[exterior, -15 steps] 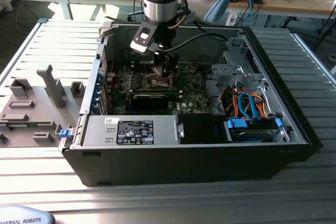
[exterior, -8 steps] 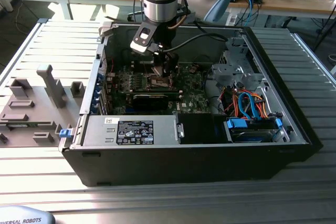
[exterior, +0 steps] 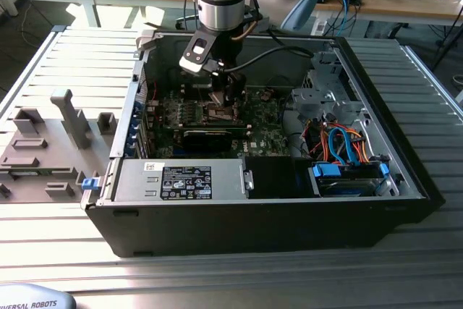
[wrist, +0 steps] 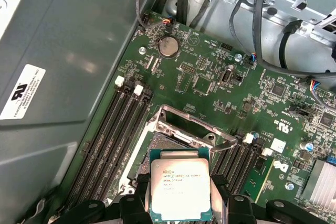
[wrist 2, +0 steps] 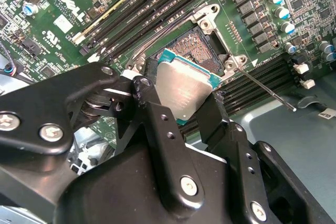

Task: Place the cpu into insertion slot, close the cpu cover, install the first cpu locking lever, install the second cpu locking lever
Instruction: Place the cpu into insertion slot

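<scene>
Beside the insertion slot (wrist: 168, 144) we see long memory sockets (wrist: 113, 129). Our hand (wrist: 180, 195) is clamped on the cpu (wrist: 180, 182) by two opposite edges and holds it just above the slot, unseated. The cpu cover (wrist: 184, 134) stands open at the slot's far rim.

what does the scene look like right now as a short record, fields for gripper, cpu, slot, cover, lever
gripper: shut on the cpu, down inside the open computer case
cpu: clamped by two opposite edges, silver top showing, not yet seated
insertion slot: uncovered, dark contact field showing, partly hidden behind the cpu
cpu cover: swung up, open
locking lever: thin rod released, angled out from the socket
progress: cpu picked up, seating not finished
</scene>
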You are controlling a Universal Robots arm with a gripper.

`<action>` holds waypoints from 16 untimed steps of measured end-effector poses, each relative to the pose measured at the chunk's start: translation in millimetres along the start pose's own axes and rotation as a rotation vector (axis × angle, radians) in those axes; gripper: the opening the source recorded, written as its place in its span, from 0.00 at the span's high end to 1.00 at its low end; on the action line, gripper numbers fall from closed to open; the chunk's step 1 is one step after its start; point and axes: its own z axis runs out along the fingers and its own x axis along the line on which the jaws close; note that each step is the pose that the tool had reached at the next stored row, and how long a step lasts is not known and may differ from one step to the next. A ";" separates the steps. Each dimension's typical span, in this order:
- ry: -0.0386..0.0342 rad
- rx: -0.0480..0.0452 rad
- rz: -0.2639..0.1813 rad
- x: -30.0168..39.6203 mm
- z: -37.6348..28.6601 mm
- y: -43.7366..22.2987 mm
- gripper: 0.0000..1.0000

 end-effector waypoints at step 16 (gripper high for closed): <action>-0.0006 0.0001 0.009 0.0 1.0 -0.1 0.46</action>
